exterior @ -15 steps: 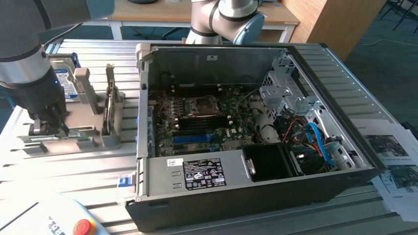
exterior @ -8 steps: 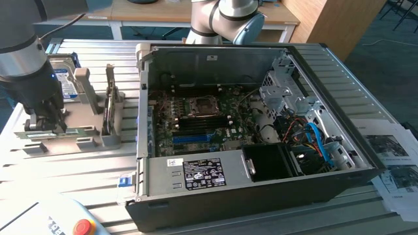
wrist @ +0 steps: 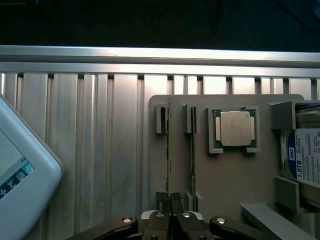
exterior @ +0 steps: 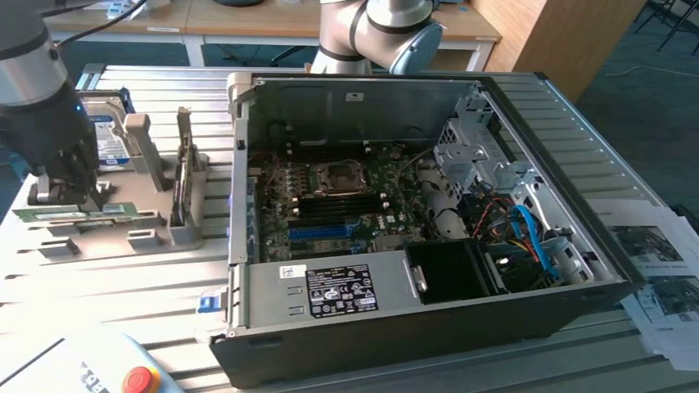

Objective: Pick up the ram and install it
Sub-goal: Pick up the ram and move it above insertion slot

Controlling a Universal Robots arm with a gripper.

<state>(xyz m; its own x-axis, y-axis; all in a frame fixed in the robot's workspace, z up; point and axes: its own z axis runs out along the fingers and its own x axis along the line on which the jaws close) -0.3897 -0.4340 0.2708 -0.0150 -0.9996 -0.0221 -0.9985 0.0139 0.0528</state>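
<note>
The ram (wrist: 168,150) is a thin green stick seen edge-on, held in my gripper, lifted out of its slot in the grey holder plate (wrist: 225,175). A second stick like it (wrist: 192,150) stands in the neighbouring slot. My gripper (wrist: 169,197) holds the first stick near its middle with its two dark fingertips (wrist: 162,196) pressed together on the stick's edge. In the exterior view the gripper (exterior: 68,190) hangs low at that view's left, holding the green ram (exterior: 98,217) above the holder (exterior: 110,241). The stick is clear of its slot.
An open computer case (exterior: 361,90) with its motherboard (exterior: 327,205) takes up the middle of the exterior view. On the holder sit a processor (wrist: 235,128), a hard drive (wrist: 305,160) and a dark expansion card (exterior: 186,164). A pale pendant (wrist: 20,170) lies beside the holder.
</note>
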